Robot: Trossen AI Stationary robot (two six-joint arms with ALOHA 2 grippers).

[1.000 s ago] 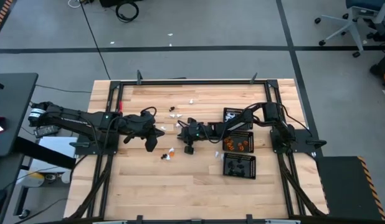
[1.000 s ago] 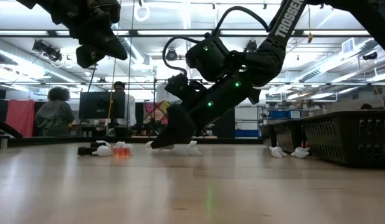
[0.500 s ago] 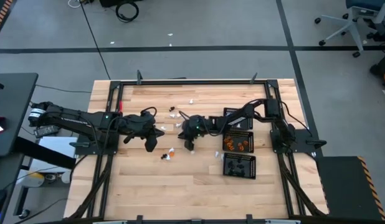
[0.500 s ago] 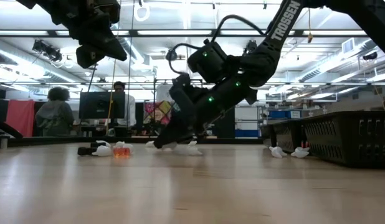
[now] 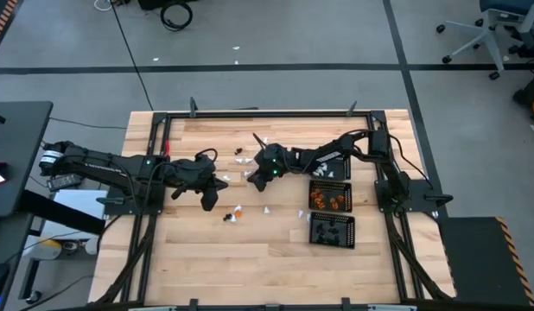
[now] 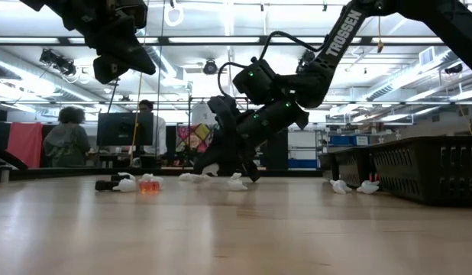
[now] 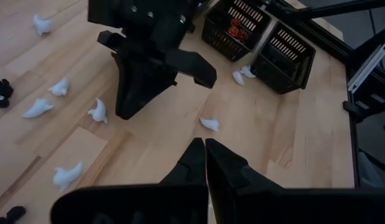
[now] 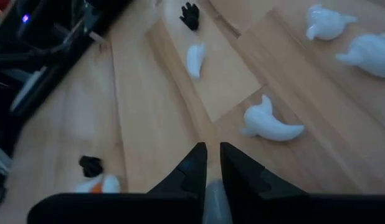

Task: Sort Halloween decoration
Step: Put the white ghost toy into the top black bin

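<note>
Behind the wooden table (image 5: pixel 276 259) the lab stretched away under strip lights, and two people (image 6: pixel 148 134) stood at monitors with their backs more or less to the bench. Both dark arms reached toward the middle of the table top.

The right gripper (image 5: pixel 262 178) hung low over a loose scatter of white trinkets (image 8: pixel 268 124) near the table's centre, its fingers (image 8: pixel 192 167) drawn almost together. Between the tips sat something pale (image 8: pixel 216 199), apparently one of the white pieces, pinched there; from the low view I could not make out the piece itself. A black trinket (image 8: pixel 190 15) lay farther off on the boards, and another black one sat touching an orange-and-white piece (image 8: pixel 100 182) off to one side.

The left gripper (image 5: pixel 209 199) waited well above the wood on the left side, fingers (image 7: pixel 223 165) pressed closed with nothing in them.

Three square black mesh trays (image 5: pixel 332 230) stood in a column by the right arm's base: the middle one (image 5: pixel 329 198) held orange trinkets, the nearest held black ones, and the farthest (image 5: pixel 332 164) was partly hidden under the arm. A couple of white pieces (image 5: pixel 303 212) lay just beside the trays, and a small orange one (image 6: pixel 149 183) rested near the left gripper with white and black pieces next to it.
</note>
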